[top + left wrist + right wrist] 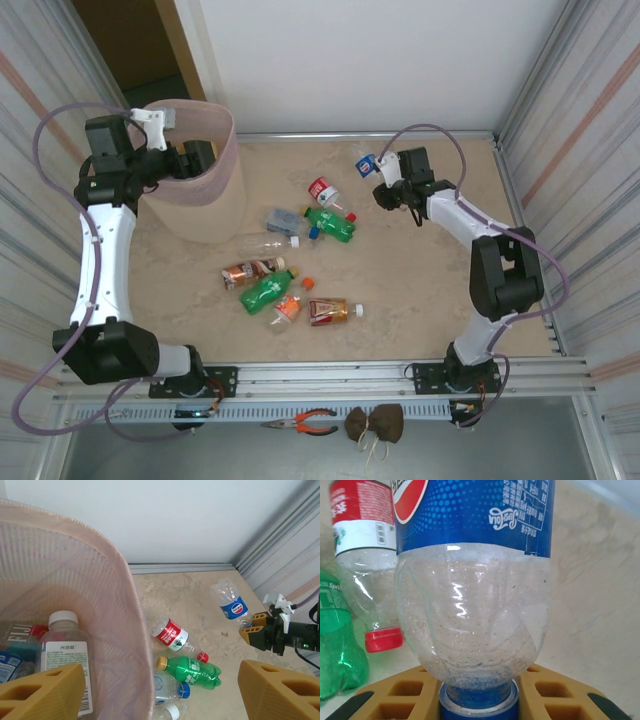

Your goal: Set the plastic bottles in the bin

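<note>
Right end effector [477,692] clamps blue-label bottle [475,580] by neck, cap half hidden. Left end effector [160,695] wide over bin [100,570] at 10 o'clock; contents cut off, maybe three bottles [62,650].

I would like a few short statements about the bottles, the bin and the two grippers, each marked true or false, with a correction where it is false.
1. The right gripper grips a blue-labelled bottle at its capped neck. True.
2. The left gripper is shut on a bottle. False: its jaws are open and hold nothing, and it hangs over the bin.
3. The bin has at least one bottle inside. True: a white-capped bottle lies in it.
4. The table has no bottles on it. False: several lie there, among them a green bottle.
</note>
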Tool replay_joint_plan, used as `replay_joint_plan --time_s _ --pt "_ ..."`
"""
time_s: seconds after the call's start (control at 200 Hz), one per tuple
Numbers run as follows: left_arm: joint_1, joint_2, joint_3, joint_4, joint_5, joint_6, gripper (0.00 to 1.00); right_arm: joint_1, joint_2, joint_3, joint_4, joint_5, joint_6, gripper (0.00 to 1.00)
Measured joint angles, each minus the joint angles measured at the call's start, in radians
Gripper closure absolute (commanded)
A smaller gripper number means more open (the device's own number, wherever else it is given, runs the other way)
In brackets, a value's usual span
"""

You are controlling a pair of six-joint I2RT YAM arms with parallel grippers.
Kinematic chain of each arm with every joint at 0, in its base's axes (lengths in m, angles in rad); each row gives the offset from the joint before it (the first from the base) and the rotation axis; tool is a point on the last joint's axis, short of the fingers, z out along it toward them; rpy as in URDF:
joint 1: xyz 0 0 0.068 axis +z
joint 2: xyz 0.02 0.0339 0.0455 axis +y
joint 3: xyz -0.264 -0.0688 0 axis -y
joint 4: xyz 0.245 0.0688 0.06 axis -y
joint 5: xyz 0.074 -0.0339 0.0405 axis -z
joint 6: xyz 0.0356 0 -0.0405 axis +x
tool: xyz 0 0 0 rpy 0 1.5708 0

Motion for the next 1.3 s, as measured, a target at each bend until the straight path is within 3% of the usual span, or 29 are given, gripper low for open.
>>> replay_joint_plan --time_s 0.466,0.837,1.303 --pt "-0.124 0.01 0.091 -0.101 0.033 0.051 0.21 0.153 -0.32 -0.141 0.057 -0.026 -0.713 0.83" --pt "-0.35 0.103 0.298 -0.333 0.016 0.208 0.19 0.28 -0.522 -0.16 0.059 0.031 -1.125 0.84" --pt "-0.646 0.258 0.484 -0.577 0.033 0.36 0.14 0.419 -0.667 -0.216 0.15 0.124 -1.5 0.88"
